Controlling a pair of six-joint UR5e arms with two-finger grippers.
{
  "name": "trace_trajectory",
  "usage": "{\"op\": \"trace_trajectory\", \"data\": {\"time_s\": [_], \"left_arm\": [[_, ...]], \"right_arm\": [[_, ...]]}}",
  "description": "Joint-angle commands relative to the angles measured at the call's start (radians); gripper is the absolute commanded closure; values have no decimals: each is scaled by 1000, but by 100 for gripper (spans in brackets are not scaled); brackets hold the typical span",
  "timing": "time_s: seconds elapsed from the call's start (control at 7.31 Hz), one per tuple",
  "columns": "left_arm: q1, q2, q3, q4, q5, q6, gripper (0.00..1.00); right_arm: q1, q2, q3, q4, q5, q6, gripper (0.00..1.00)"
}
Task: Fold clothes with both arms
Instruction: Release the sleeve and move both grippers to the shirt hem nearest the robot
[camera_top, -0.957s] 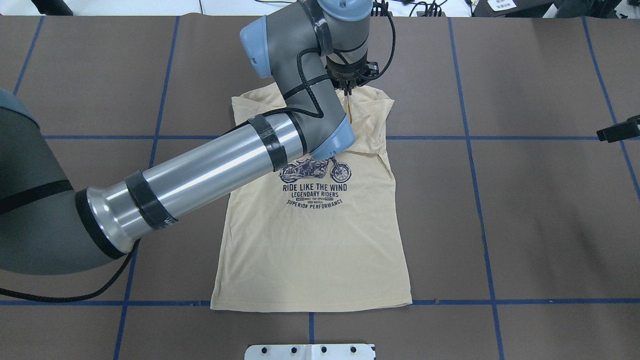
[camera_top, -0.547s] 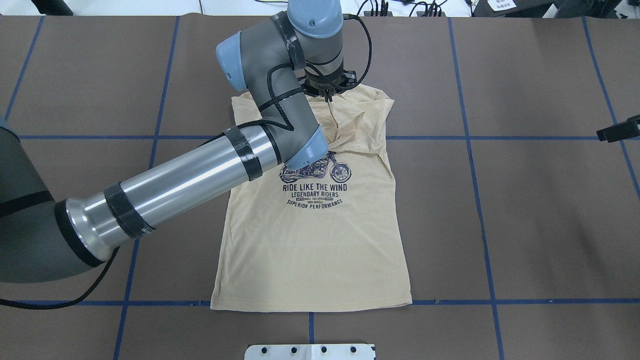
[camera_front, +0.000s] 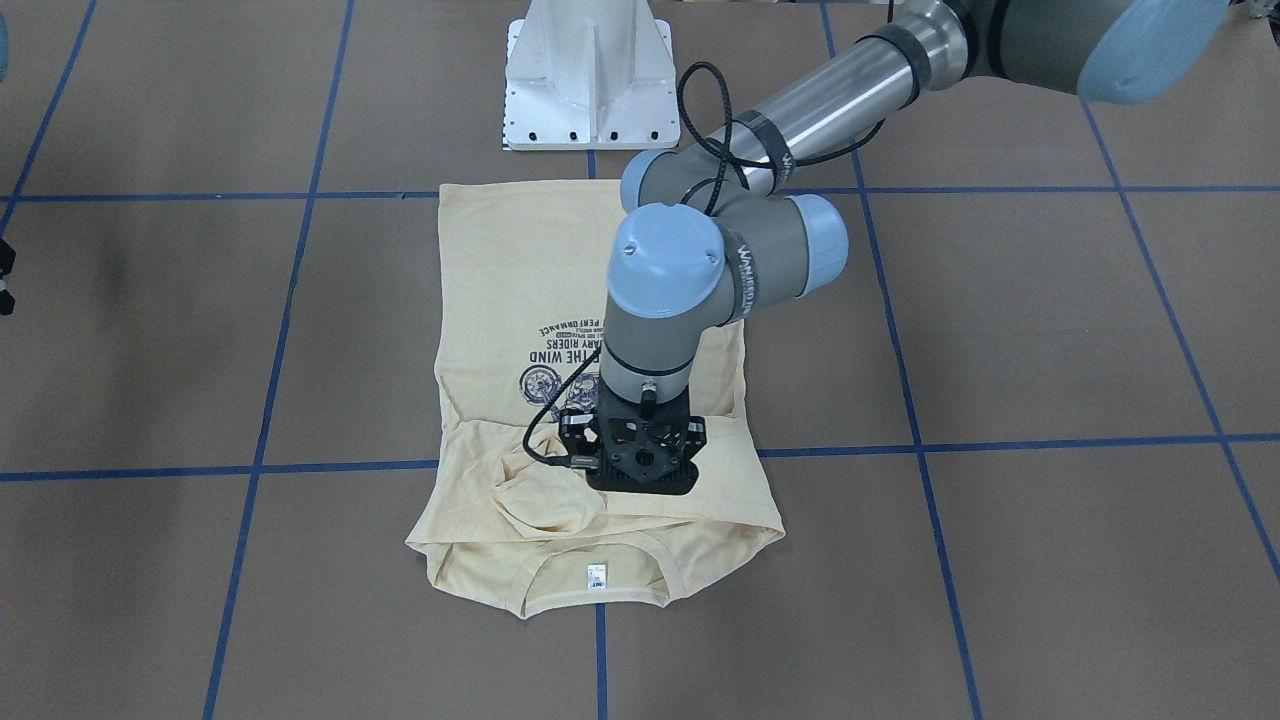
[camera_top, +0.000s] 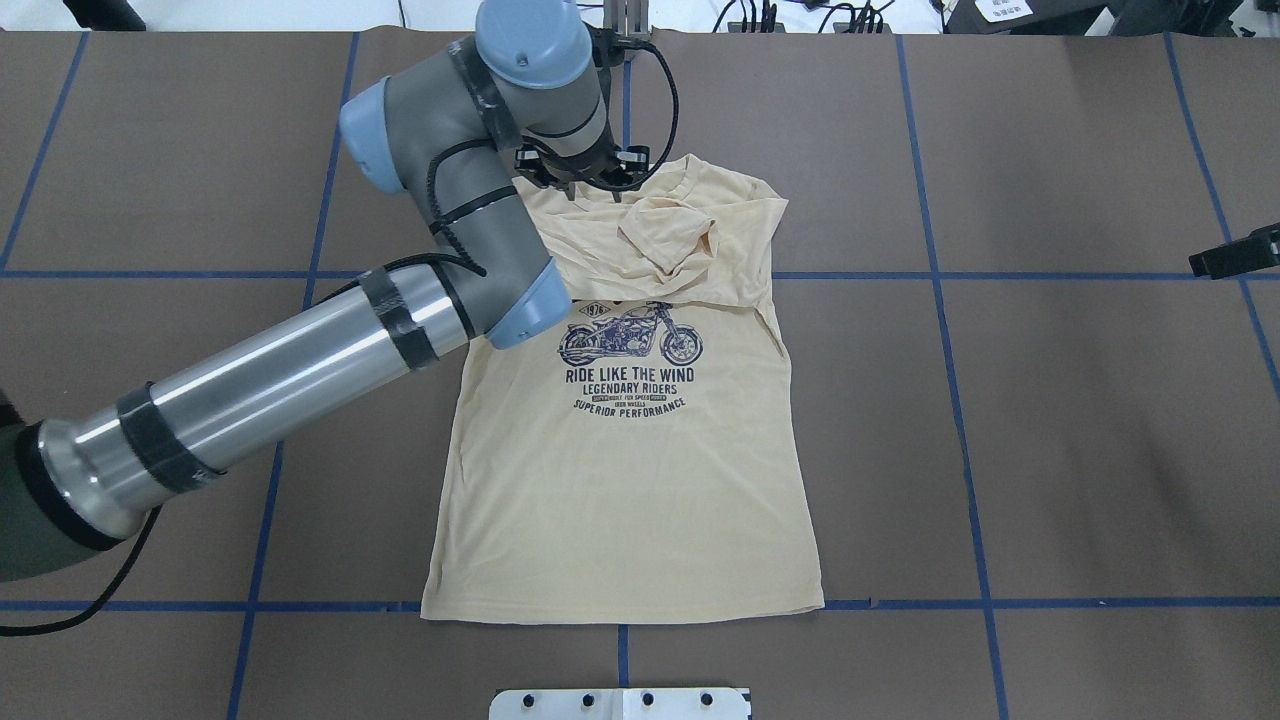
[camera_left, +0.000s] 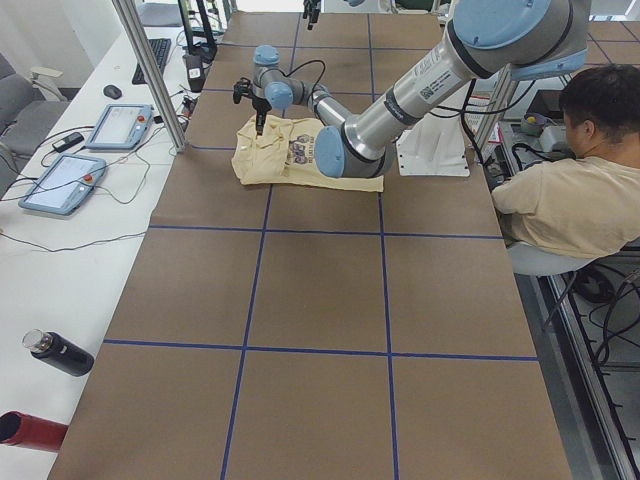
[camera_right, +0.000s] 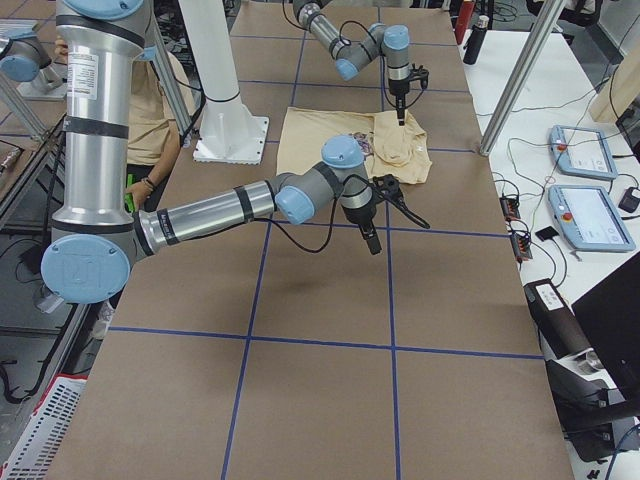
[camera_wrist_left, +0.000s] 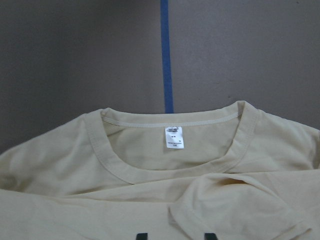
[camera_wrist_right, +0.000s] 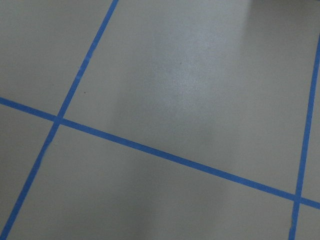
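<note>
The pale cream shirt (camera_top: 620, 480) lies face up on the brown table, hem toward the robot, motorcycle print (camera_top: 630, 345) showing. One sleeve (camera_top: 665, 240) lies bunched across the upper chest. My left gripper (camera_top: 585, 185) points straight down just above the shirt near the collar. In the left wrist view its fingertips (camera_wrist_left: 142, 235) stand apart, so the left gripper (camera_wrist_left: 176, 235) is open and holds nothing, with the collar and white neck label (camera_wrist_left: 174, 137) ahead of it. My right gripper (camera_top: 1235, 255) hovers over bare table far to the right; its jaws are open.
The white pedestal base (camera_front: 590, 90) stands at the robot's side of the table. Blue tape lines (camera_top: 940, 275) grid the brown surface. A seated person (camera_left: 570, 190) is beside the table. Teach pendants (camera_left: 120, 125) and a black bottle (camera_left: 58, 352) lie on the white side bench.
My left arm has swung left along the shirt's collar end. The sleeve cloth that hung under the gripper now lies bunched on the upper chest. The right gripper has stayed put.
</note>
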Motion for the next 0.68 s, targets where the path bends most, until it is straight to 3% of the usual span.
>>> {"op": "trace_trajectory", "data": {"time_s": [0.0, 0.27, 0.55], "left_arm": [[-9, 237, -303, 6, -2, 64, 0], [6, 451, -597, 11, 0, 61, 0], [86, 598, -745, 8, 12, 44, 0]], "right_arm": [[-44, 8, 58, 1, 4, 155, 0], [-209, 5, 160, -2, -35, 440, 0], [-446, -7, 262, -3, -207, 729, 0]]}}
